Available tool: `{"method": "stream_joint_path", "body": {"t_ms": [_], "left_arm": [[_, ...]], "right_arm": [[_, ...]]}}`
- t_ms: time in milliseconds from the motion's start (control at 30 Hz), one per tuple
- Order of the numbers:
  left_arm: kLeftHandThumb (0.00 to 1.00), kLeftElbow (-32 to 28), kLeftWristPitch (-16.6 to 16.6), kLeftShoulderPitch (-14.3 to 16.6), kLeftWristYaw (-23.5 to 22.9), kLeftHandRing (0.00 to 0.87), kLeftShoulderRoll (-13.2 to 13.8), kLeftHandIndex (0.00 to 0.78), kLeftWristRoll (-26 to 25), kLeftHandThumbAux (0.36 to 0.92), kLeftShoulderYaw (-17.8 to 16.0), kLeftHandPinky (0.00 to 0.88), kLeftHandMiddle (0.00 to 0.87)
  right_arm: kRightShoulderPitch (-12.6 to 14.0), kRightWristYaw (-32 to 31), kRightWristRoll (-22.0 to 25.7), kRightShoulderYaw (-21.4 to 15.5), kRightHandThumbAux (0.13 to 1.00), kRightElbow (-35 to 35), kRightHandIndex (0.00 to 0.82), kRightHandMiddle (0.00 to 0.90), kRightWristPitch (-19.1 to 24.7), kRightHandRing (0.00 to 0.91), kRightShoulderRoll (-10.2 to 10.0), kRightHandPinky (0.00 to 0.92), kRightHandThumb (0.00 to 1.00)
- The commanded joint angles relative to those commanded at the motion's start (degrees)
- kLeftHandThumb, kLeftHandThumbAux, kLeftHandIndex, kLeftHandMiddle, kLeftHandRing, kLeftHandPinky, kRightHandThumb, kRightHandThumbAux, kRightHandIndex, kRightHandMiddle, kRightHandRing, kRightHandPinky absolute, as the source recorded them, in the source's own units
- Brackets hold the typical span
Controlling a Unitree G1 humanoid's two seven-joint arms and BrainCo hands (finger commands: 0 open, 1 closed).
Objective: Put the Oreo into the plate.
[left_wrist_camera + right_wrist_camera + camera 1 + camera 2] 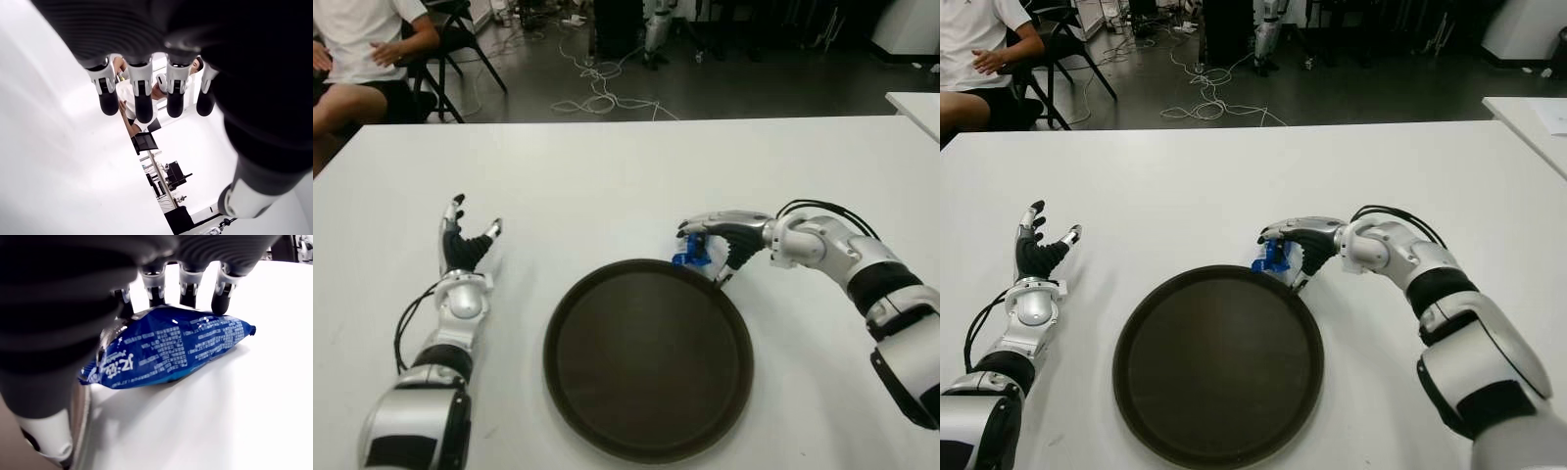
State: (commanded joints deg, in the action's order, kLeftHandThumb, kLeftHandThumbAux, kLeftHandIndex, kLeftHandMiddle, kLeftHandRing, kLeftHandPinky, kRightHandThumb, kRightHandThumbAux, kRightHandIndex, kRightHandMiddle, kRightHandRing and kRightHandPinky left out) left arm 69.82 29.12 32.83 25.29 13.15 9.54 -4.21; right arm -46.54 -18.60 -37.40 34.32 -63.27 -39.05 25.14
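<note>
right hand (717,247) seemingly gripping oreo (690,252) (plate-side)

Both arms carry silver-grey shells with black bands and black joint sections at forearm and elbow. Left hand (462,245): black ribbed palm, silver wrist housing with a round boss, black fingers with pale knuckle segments and dark rounded tips; 4 fingers (142,93) show in its wrist view. A thin black cable loops beside the left forearm. Right hand (1307,245): silver back plate, black ribbed palm and fingers (188,286) with white knuckle collars. A bundle of black cables arcs over the right wrist.
</note>
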Motion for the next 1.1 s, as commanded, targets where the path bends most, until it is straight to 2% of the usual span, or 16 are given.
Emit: {"method": "stream_joint_path", "body": {"t_ms": [267, 433, 1100], "left_arm": [[0.000, -0.2, 0.2, 0.0, 0.0, 0.083, 0.0, 0.063, 0.0, 0.759, 0.1, 0.065, 0.105], [0.000, -0.1, 0.0, -0.1, 0.2, 0.073, 0.1, 0.060, 0.4, 0.733, 0.4, 0.054, 0.095], [0.000, -0.3, 0.1, -0.3, 0.8, 0.078, 0.1, 0.062, 0.4, 0.739, 0.3, 0.053, 0.100]], "right_arm": [[-0.2, 0.9, -0.7, 0.6, 0.752, -0.5, 0.000, 0.000, -0.2, 0.000, 0.2, 0.000, 0.000], [-0.2, 1.2, -0.9, 0.9, 0.761, -0.5, 0.000, 0.000, -0.6, 0.000, 0.7, 0.000, 0.000], [1.5, 0.6, -0.3, 1.0, 0.753, 0.2, 0.000, 0.000, -1.7, 0.000, 2.2, 0.000, 0.000]]}}
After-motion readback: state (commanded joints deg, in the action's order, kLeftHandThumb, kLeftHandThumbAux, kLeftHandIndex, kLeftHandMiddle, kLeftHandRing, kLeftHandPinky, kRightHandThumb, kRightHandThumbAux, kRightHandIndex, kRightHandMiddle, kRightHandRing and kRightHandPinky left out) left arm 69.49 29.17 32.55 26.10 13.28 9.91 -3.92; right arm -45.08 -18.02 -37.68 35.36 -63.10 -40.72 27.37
